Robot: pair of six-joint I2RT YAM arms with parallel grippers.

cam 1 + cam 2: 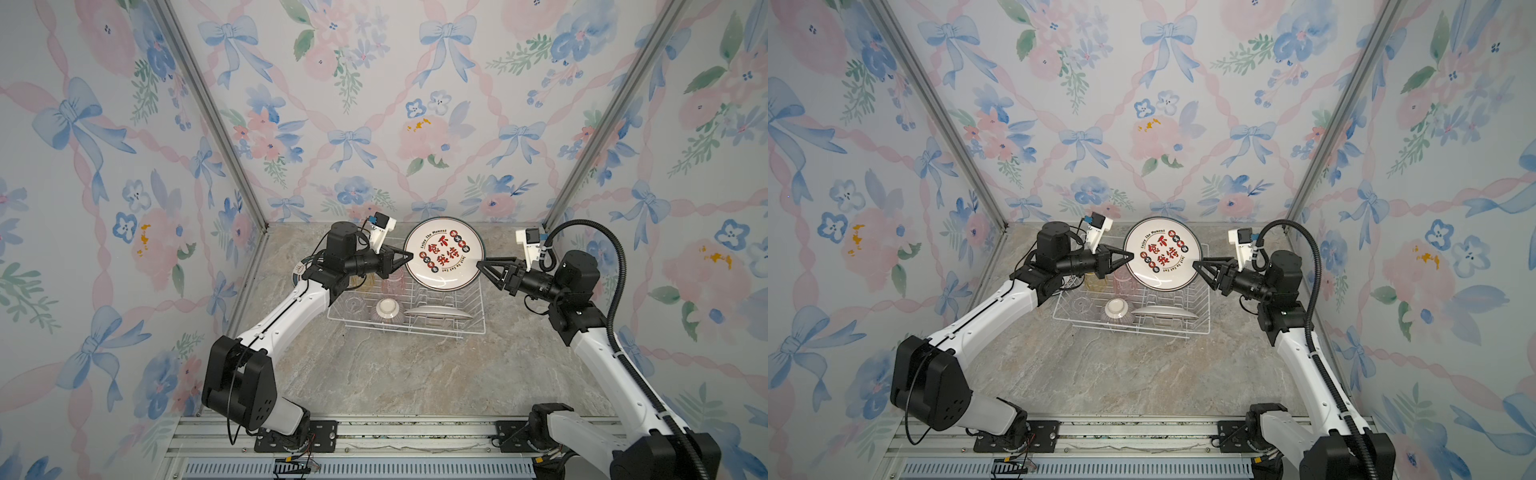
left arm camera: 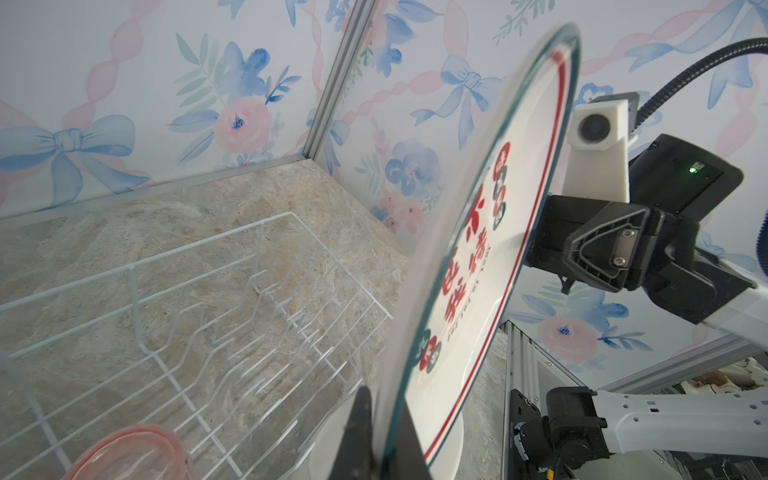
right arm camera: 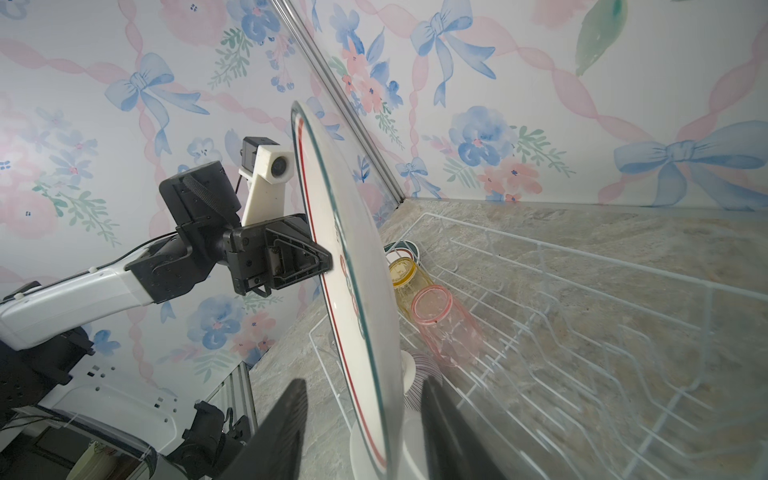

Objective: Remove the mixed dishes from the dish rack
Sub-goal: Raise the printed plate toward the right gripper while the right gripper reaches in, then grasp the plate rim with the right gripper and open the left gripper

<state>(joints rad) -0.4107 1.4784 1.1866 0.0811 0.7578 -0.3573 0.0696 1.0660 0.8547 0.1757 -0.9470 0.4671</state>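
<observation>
— Flowered wallpaper point(image 1: 374, 104) all round, a marbled tabletop point(image 1: 395, 374) below. Where is the dish rack?
— The dish rack point(image 1: 469, 316) sits at the back of the tabletop.
— And the red-lettered plate point(image 1: 442, 253)?
— Upright above the rack. The left gripper point(image 1: 410, 256) is clamped tight on one edge. The right gripper point(image 1: 478, 263) straddles the opposite edge, jaws parted, not gripping.
— Smaller things?
— In the rack: a second plate point(image 1: 438, 312), a ribbed bowl point(image 1: 387, 313), and a pink tumbler point(image 3: 440, 320) beside a yellow tumbler point(image 3: 405, 272).

Both top views look steeply down on the whole tabletop point(image 1: 395, 374); each wrist view, close in, faces the same lettered plate point(image 2: 478, 249) edge-on.
</observation>
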